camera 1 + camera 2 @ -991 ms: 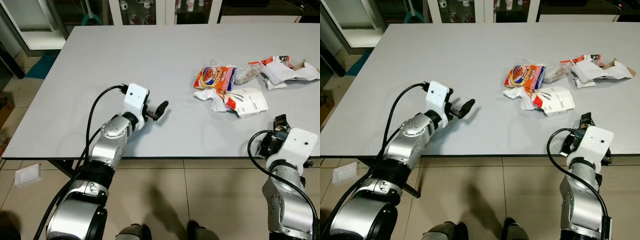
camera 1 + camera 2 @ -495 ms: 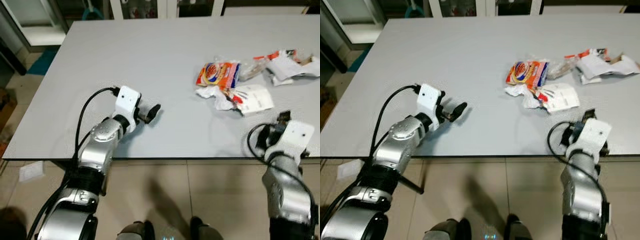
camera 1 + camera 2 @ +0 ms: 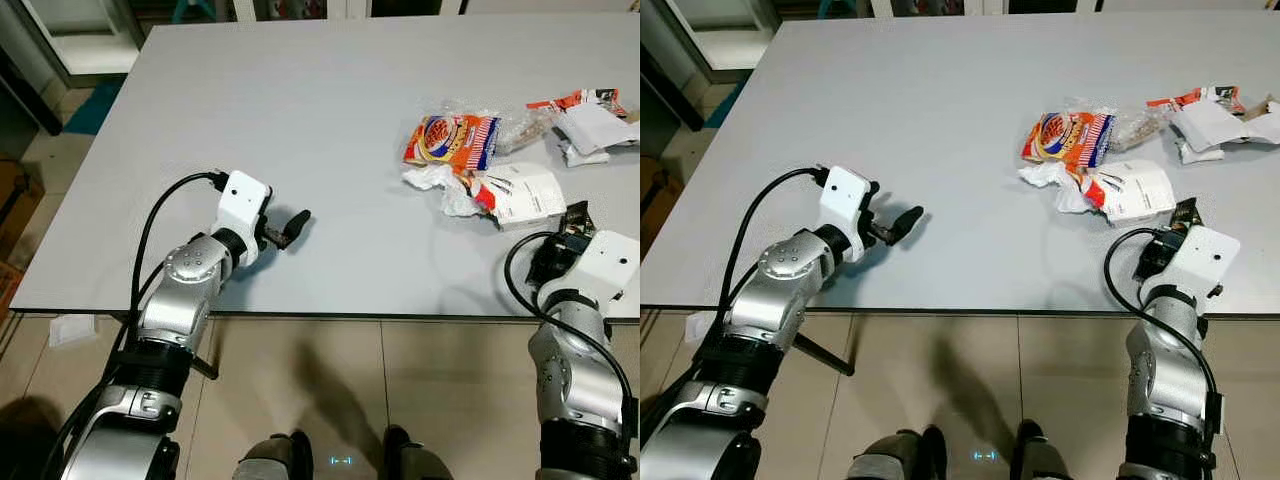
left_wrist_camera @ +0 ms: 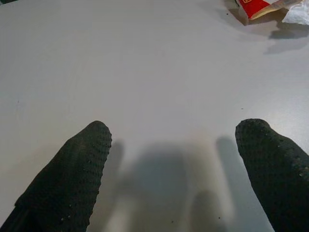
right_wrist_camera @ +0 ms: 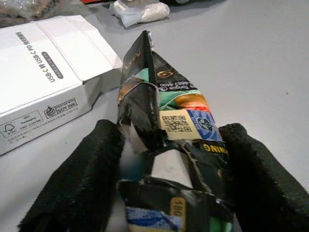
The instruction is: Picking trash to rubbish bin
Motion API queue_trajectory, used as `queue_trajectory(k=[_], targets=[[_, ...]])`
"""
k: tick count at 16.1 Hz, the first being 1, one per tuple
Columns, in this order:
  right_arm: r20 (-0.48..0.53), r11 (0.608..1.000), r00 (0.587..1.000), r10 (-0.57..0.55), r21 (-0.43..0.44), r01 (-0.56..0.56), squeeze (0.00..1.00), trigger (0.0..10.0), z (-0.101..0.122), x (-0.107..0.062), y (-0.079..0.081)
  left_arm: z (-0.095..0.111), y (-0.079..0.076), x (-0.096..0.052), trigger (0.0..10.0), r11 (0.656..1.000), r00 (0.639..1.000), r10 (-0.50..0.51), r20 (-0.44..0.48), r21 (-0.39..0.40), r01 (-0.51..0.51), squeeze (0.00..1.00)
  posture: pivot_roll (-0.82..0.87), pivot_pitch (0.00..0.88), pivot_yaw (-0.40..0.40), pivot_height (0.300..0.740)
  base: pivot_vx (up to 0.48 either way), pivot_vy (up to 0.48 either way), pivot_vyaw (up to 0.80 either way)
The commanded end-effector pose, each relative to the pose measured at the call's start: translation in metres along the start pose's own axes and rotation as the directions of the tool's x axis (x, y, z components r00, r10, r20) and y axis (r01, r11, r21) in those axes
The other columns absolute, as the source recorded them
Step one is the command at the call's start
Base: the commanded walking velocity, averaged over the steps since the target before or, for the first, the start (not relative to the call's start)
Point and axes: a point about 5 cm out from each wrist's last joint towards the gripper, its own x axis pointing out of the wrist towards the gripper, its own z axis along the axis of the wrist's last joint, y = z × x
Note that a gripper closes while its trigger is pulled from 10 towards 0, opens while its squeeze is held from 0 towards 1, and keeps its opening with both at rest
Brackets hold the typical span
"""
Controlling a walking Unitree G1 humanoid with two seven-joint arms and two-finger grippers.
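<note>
A humanoid robot stands at the near edge of a grey bench (image 3: 300, 120), its right hand (image 5: 166, 159) closed on a dark crumpled snack wrapper (image 5: 169, 145) just inside that edge, toward the near right corner. The wrapper sits pinched between the two black fingers (image 5: 72, 188), its long axis running along them and its torn tip pointing away from the wrist toward the far edge; in the head views it shows as a dark scrap (image 3: 577, 217) at the top of the right wrist. Just to the left of it and slightly beyond lies a white cardboard box (image 3: 528, 192), close by but apart from the wrapper, and the remaining litter is strewn about — an orange snack packet (image 3: 452, 139) and crumpled white paper (image 3: 432, 180) to the left of the box and behind it, and a heap of torn red-and-white packaging (image 3: 585, 115) toward the far right corner. All of this lies on the right arm's side, well apart from the left hand (image 3: 290, 228), which hovers low over bare surface near the near left corner with its fingers (image 4: 72, 179) spread wide and nothing between them. No rubbish bin can be made out around the bench, so the carry probably calls for the robot to turn away first; which way, the pictures cannot say. Whether the wrapper is lifted clear of the surface or resting on it is hard to tell. Below the near edge, tiled floor (image 3: 320, 400) and the robot's feet (image 3: 270, 455) are visible.
</note>
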Motion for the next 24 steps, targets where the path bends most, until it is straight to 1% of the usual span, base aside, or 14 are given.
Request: queue_trajectory(k=[1,6,11,13,14,15,18,19,20,24], targets=[[-0.112,1.000,0.994,0.006,0.004,-0.006,0.00,0.0,-0.025,-0.004,0.001,-0.002,0.000,-0.004,10.0,1.000,1.000,-0.005,-0.017,0.012,0.006,0.00,0.28,0.268,0.106,0.740,0.000,0.000,0.00],[-0.100,1.000,0.995,0.000,0.003,0.000,0.00,0.0,-0.025,-0.004,-0.002,0.000,-0.002,-0.003,10.0,1.000,1.000,-0.002,-0.010,0.001,0.002,0.00,0.28,0.253,0.100,0.740,0.000,0.000,0.00],[-0.078,1.000,0.997,-0.019,-0.003,0.019,0.00,0.0,-0.024,-0.006,-0.004,0.002,-0.002,-0.003,10.0,1.000,1.000,-0.002,-0.010,0.008,0.002,0.00,0.28,0.252,0.105,0.740,0.000,0.000,0.00],[-0.030,0.999,0.999,-0.043,-0.028,0.042,0.00,0.0,-0.018,-0.007,-0.006,0.002,-0.004,-0.001,10.0,1.000,1.000,0.003,-0.008,0.009,-0.003,0.00,0.27,0.241,0.096,0.740,0.000,0.000,0.00],[0.027,0.996,0.998,-0.062,-0.055,0.064,0.00,0.0,-0.008,-0.010,-0.008,0.002,-0.006,0.001,10.0,1.000,1.000,0.017,0.000,0.008,-0.017,0.00,0.27,0.231,0.088,0.740,0.000,0.000,0.00],[0.055,0.995,0.996,-0.071,-0.071,0.075,0.00,0.0,-0.003,-0.011,-0.009,0.002,-0.007,0.003,10.0,1.000,1.000,0.026,0.005,0.005,-0.026,0.00,0.26,0.221,0.079,0.740,0.000,0.000,0.00],[0.142,0.988,0.986,-0.083,-0.119,0.100,0.00,0.0,0.014,-0.019,-0.014,0.003,-0.018,0.011,10.0,0.998,0.998,0.046,0.032,-0.031,-0.045,0.00,0.22,0.186,0.051,0.740,0.000,0.000,0.00],[0.142,0.988,0.986,-0.083,-0.119,0.100,0.00,0.0,0.014,-0.019,-0.014,0.003,-0.018,0.011,10.0,0.998,0.998,0.046,0.032,-0.031,-0.045,0.00,0.22,0.186,0.051,0.740,0.000,0.000,0.00],[0.173,0.986,0.982,-0.078,-0.133,0.101,0.00,0.0,0.022,-0.022,-0.015,0.004,-0.026,0.014,10.0,0.998,0.998,0.040,0.041,-0.044,-0.038,0.00,0.20,0.171,0.040,0.740,0.000,0.000,0.00],[0.226,0.982,0.972,-0.070,-0.158,0.108,0.00,0.0,0.035,-0.030,-0.015,0.005,-0.042,0.019,10.0,0.998,0.997,0.025,0.069,-0.059,-0.021,0.00,0.16,0.148,0.025,0.740,0.000,0.000,0.00]])
